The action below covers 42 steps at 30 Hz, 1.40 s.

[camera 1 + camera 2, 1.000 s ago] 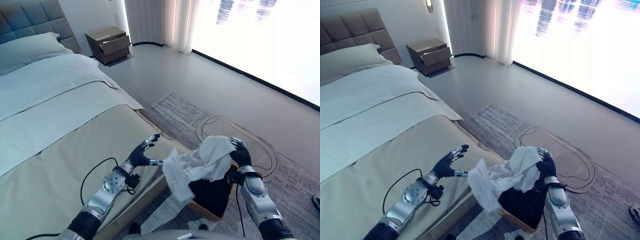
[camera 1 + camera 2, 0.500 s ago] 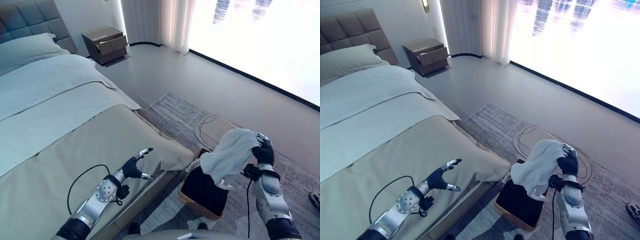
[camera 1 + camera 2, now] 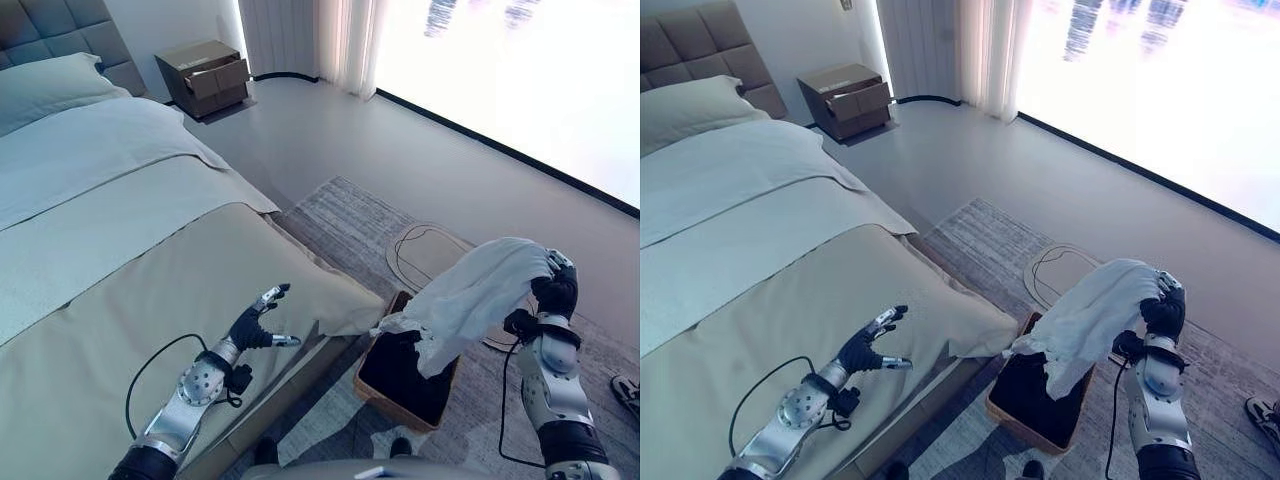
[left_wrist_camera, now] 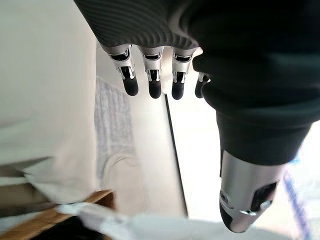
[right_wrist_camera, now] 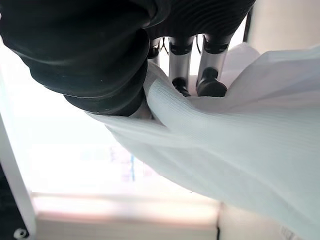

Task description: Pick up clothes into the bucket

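1. White cloth, a soft ribbed knit, hangs in the air: the white garment (image 3: pixel 478 296) is bunched in the right hand (image 3: pixel 556 293), whose fingers (image 5: pixel 212 80) curl into the fabric and clamp it against the thumb. That hand sits above the far side of the bucket (image 3: pixel 373 384), and the cloth trails down and across, its lowest tail dangling over the dark opening.

2. The bucket, a brown-rimmed bin with a dark inside, stands on the rug (image 3: pixel 350 222), just beside the bed (image 3: pixel 120 270).

3. The left hand (image 3: pixel 252 327) hovers over the bed, on the side of the bucket away from the window, fingers straight and spread, holding nothing.

4. Now the risks. Most of the garment's bulk sits high and toward the bucket's far side. Release from here and, as I judge it, the cloth could drape across the rim or slide off onto the rug rather than drop inside.

5. The grip looks like a pinch on one bunched fold. If the weight of the hanging part drags, the fabric may slip out early, while the hand is off centre.

6. One loose corner reaches toward the bed side of the bucket. It could catch on the rim and hold the rest outside.

7. Cloth can also snag on the fingertips when the hand lets go, so the garment might ride away with the hand.

8. Lower and centre first, I'd say, then let go.
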### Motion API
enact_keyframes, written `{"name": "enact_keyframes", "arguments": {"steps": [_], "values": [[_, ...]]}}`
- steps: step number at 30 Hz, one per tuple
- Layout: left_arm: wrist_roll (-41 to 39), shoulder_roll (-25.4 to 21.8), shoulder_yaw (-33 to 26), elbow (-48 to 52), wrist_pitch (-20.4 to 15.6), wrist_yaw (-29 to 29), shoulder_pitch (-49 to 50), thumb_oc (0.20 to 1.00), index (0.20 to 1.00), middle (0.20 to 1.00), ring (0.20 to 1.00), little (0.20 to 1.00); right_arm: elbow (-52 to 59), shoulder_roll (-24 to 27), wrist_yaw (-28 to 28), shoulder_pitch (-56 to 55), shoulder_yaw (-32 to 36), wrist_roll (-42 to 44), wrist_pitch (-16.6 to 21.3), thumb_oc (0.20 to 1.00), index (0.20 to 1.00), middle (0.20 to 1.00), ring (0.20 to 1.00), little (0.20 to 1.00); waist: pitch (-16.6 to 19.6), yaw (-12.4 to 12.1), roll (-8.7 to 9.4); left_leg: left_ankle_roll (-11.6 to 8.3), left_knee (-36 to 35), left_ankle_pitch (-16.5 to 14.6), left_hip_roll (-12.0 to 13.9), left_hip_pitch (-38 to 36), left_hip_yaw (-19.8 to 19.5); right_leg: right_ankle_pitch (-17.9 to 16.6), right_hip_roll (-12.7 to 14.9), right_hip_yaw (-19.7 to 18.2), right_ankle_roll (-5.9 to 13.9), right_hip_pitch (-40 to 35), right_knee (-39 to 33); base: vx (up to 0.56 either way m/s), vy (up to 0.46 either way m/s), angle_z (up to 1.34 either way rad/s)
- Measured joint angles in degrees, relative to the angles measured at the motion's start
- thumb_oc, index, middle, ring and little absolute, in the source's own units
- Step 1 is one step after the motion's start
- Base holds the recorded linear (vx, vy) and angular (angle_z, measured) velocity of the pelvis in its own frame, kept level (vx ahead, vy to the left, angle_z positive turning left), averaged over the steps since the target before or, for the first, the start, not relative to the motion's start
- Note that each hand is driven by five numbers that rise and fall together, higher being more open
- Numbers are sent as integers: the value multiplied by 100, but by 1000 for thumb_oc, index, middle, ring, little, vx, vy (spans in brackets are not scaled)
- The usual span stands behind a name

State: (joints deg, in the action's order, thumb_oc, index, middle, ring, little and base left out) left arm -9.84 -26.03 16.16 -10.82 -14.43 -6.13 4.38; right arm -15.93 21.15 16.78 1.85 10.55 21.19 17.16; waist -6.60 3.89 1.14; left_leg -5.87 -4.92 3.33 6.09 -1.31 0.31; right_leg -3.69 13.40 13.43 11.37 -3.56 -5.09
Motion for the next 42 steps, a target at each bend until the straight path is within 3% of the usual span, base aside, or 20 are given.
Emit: {"name": "enact_keyframes", "arguments": {"steps": [7,13,17,21,29,36,42], "values": [[-779,148,-44,65,-74,163,-7,1000,1000,1000,1000,1000,-149,147,126,413,-128,-260,-16,200,200,200,200,200,-412,3,-284,8,323,-2,-57,418,105,-23,80,-208,-1,480,232,-93,5,-9],[-1018,236,-27,192,-220,286,-236,1000,1000,1000,1000,1000,-460,257,385,1307,-345,-551,-77,200,200,200,200,200,-1187,0,-545,138,935,-120,-93,1097,275,23,167,-552,-39,1381,947,-109,7,-20],[-1028,239,26,219,-259,352,-355,1000,1000,1000,1000,1000,-693,254,584,1511,-375,-713,-102,200,200,200,200,200,-1469,6,-545,197,1122,-192,-123,1284,308,101,219,-688,-81,1705,1311,-95,-2,-7],[-1129,80,78,441,-397,512,-461,1000,1000,1000,1000,1000,-984,403,766,1777,-513,-831,-156,200,200,200,200,200,-1711,-6,-540,220,1590,-332,-140,1934,420,246,276,-923,-120,2505,1909,-134,-21,-9],[-1122,-189,98,1068,-662,865,-687,1000,1000,1000,1000,1000,-2037,604,995,2526,-951,-875,-237,200,200,200,200,200,-2167,-16,-518,204,2420,-452,-94,2905,255,527,290,-1006,-263,3507,2899,-88,-17,5],[-1150,-487,142,1444,-777,1126,-669,1000,1000,1000,1000,1000,-2681,1195,1132,3629,-1454,-864,-249,200,200,200,200,200,-2277,-29,-539,175,2982,-531,-102,3821,184,669,312,-1142,-293,4451,3494,-88,11,2],[-1174,-504,417,1432,-827,1267,-678,1000,1000,1000,1000,1000,-3078,1456,1275,4367,-1660,-800,-284,200,200,200,200,200,-2342,-153,-582,219,2997,-497,-130,4167,130,655,325,-1141,-312,4795,3557,-51,27,4]]}}
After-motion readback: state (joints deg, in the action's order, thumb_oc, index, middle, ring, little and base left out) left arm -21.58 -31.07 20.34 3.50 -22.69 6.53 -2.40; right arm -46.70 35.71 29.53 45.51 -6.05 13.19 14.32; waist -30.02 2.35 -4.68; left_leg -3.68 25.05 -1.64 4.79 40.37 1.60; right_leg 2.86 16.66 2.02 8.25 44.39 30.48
